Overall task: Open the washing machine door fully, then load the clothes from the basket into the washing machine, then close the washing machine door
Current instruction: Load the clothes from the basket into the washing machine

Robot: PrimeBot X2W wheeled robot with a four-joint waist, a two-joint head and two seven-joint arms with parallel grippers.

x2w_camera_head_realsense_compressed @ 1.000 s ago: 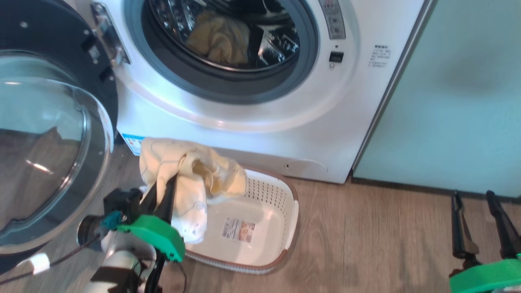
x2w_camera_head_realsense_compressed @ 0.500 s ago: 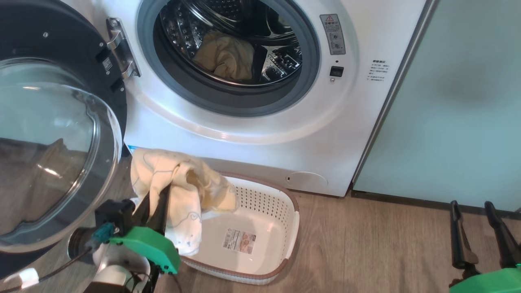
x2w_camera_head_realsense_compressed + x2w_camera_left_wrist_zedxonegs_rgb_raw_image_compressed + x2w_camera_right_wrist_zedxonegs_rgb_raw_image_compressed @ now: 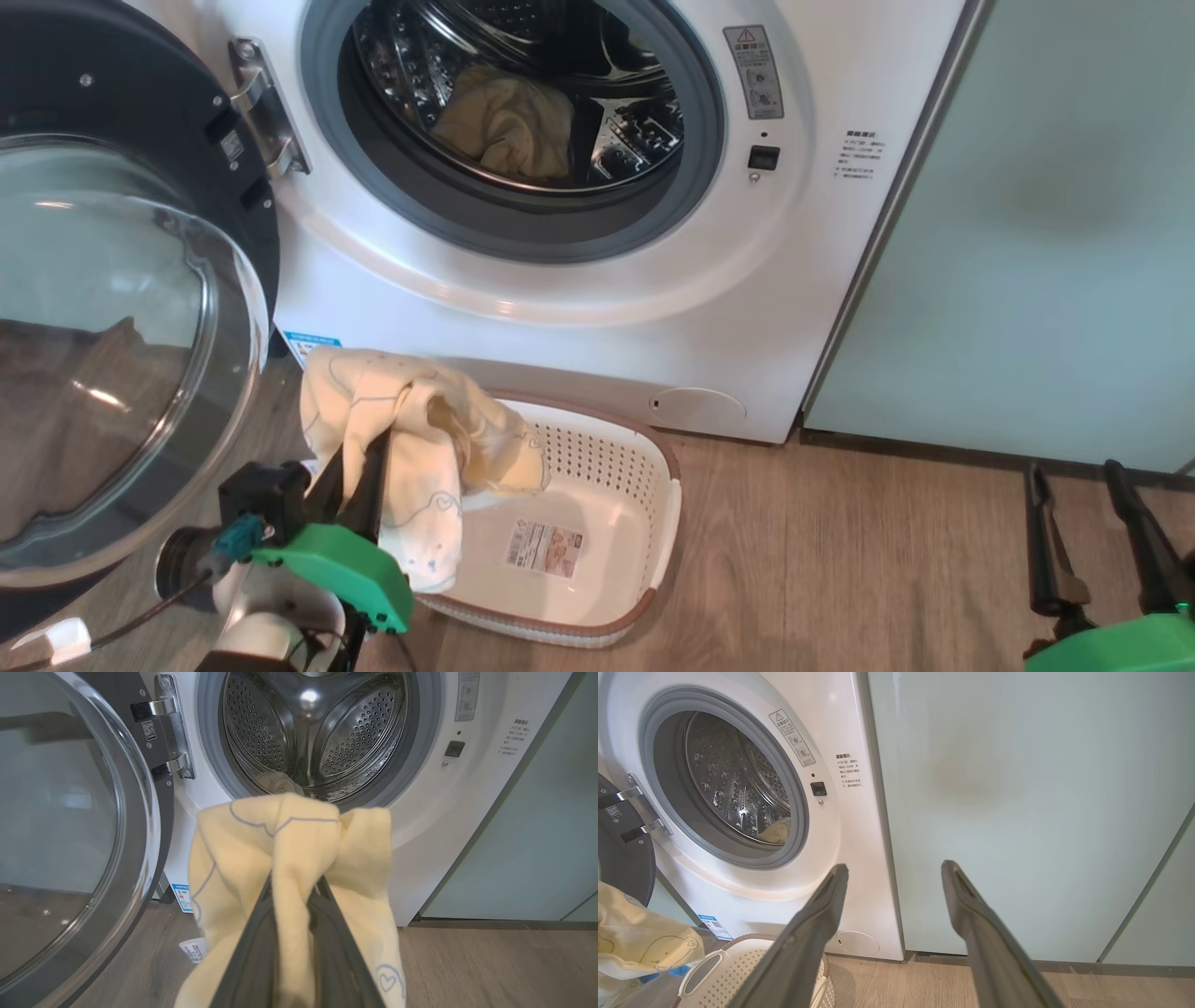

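1. A pale yellow soft garment (image 3: 411, 448) with faint blue outlined drawings hangs bunched from the left end effector (image 3: 359, 467), whose two dark fingers are clenched on the cloth.
2. We see this garment over the left end of the small rectangular cream plastic basket (image 3: 597, 457). We cannot tell whether its lower edge touches the basket.
3. A second pale yellow garment (image 3: 504, 121) lies crumpled inside the steel drum (image 3: 635, 131).
4. The basket, with perforated sides and a brown rim, stands on the wooden floor (image 3: 840, 560) just in front of the big white front-loading washing machine (image 3: 579, 345).
5. The large round door (image 3: 121, 308), with its black rim and bulging clear glass bowl, stands swung open at the left of the opening.
6. The right end effector (image 3: 1072, 467) is released, with its fingers spread apart, holding nothing, low at the right before the pale green cabinet panel (image 3: 1046, 233).
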